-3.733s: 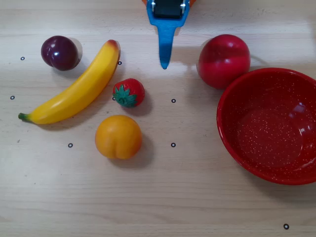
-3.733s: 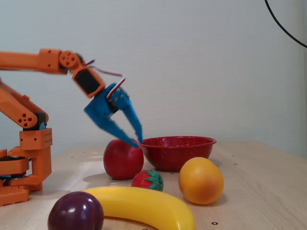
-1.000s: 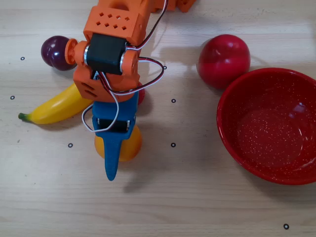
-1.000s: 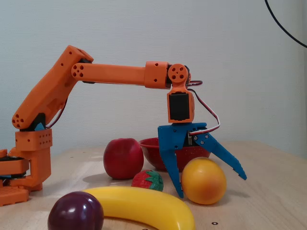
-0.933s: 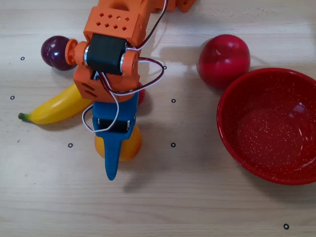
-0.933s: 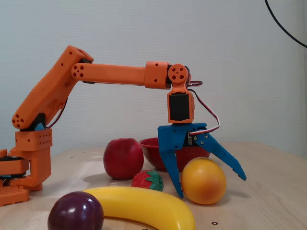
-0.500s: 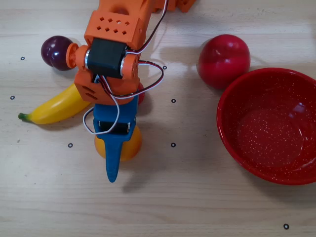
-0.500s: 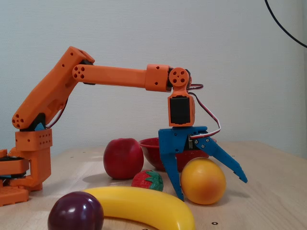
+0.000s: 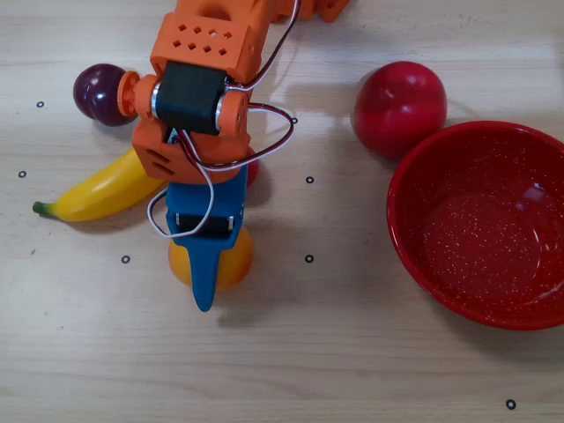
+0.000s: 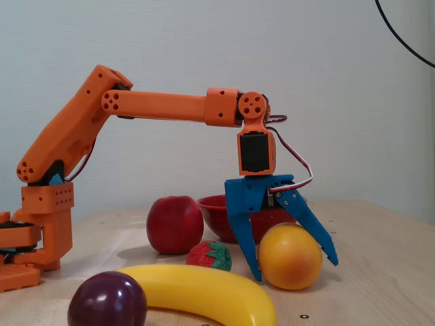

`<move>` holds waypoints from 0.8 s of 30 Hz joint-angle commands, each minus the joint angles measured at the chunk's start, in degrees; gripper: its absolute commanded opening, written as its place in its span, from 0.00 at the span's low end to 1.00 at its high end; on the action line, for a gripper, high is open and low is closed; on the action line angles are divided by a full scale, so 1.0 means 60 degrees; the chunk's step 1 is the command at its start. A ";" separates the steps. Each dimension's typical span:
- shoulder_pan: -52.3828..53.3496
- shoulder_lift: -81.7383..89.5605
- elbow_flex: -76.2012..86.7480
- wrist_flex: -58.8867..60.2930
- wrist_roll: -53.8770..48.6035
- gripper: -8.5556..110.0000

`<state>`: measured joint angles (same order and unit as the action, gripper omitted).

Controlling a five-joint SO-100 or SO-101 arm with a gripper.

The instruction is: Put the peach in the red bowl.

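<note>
The peach (image 9: 238, 254) (image 10: 290, 257), round and orange-yellow, rests on the wooden table. My gripper (image 9: 209, 264) (image 10: 296, 269) points straight down over it. Its blue jaws stand apart and straddle the peach, one on each side, with the tips near the table. In the overhead view the gripper covers most of the peach. The red bowl (image 9: 401, 203) with white speckles sits empty at the right of the overhead view. In the fixed view its rim (image 10: 214, 202) shows behind the gripper.
A red apple (image 9: 399, 107) (image 10: 175, 224) sits by the bowl's far rim. A strawberry (image 9: 253, 169) (image 10: 209, 255) lies close beside the gripper. A banana (image 9: 106, 187) (image 10: 204, 292) and a dark plum (image 9: 99, 92) (image 10: 107, 300) lie on the side away from the bowl.
</note>
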<state>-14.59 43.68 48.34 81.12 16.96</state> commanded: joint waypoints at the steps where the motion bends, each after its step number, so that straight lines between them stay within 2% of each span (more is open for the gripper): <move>1: -0.0264 0.0483 -0.0278 -0.0264 0.0264 0.36; 24: -0.0381 0.0498 -0.0103 -0.0527 0.0425 0.26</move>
<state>-15.03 43.77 48.34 79.45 18.63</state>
